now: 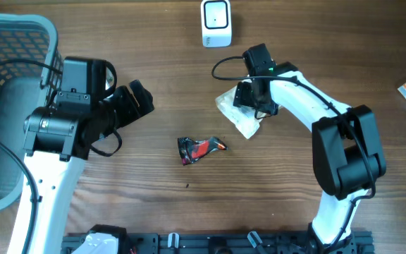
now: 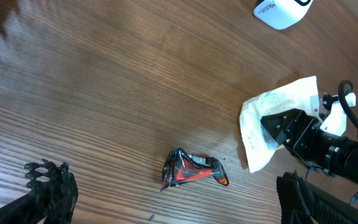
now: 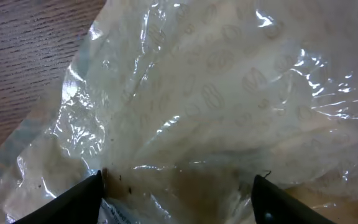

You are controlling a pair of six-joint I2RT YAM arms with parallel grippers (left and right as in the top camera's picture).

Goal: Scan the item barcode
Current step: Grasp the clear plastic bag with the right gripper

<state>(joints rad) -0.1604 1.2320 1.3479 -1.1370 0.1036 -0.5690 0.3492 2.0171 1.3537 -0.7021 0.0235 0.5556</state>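
Right fingers [image 1: 249, 97] are standing apart, gripping nothing, with the bag [image 1: 242, 121] lying between and under them; left fingers [image 1: 134, 106] are gaping empty. Closing on slack film is likely risking a slip or a crumpled bag

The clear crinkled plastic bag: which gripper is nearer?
Right. The right gripper is directly over the clear crinkled plastic bag; the left gripper is well away, past the crumpled red-and-black wrapper.

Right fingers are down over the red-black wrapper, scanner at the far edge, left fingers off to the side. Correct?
No. The right fingers are over the clear plastic bag, not the red-black wrapper, which lies alone mid-table; the overhead view shows it. The rest is right: the scanner at the far edge, left fingers off to the side.
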